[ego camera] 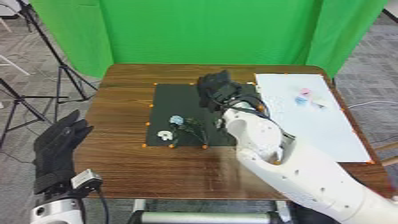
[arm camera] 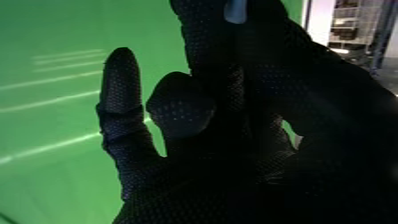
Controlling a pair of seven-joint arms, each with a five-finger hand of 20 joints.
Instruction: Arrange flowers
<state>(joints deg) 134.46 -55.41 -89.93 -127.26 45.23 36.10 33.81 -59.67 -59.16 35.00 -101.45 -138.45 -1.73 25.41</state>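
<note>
On the brown wooden table [ego camera: 120, 175], the blue flower [ego camera: 177, 120] and the white flower [ego camera: 165, 135] lie on the black mat [ego camera: 178, 100], by its left edge towards the near left corner, the white one nearer that corner; dark green stems [ego camera: 193, 131] lie just beside them. The right hand [ego camera: 220, 90] is over the mat's far right part; a pale piece [arm camera: 235, 11] shows against its glove, but I cannot tell whether the hand grips it. The left hand [ego camera: 60, 145] is off the table's left edge, its fingers loosely extended and holding nothing. Small pink [ego camera: 306, 92] and light-blue pieces [ego camera: 300, 100] rest towards the white sheet's [ego camera: 311, 135] far right corner.
</note>
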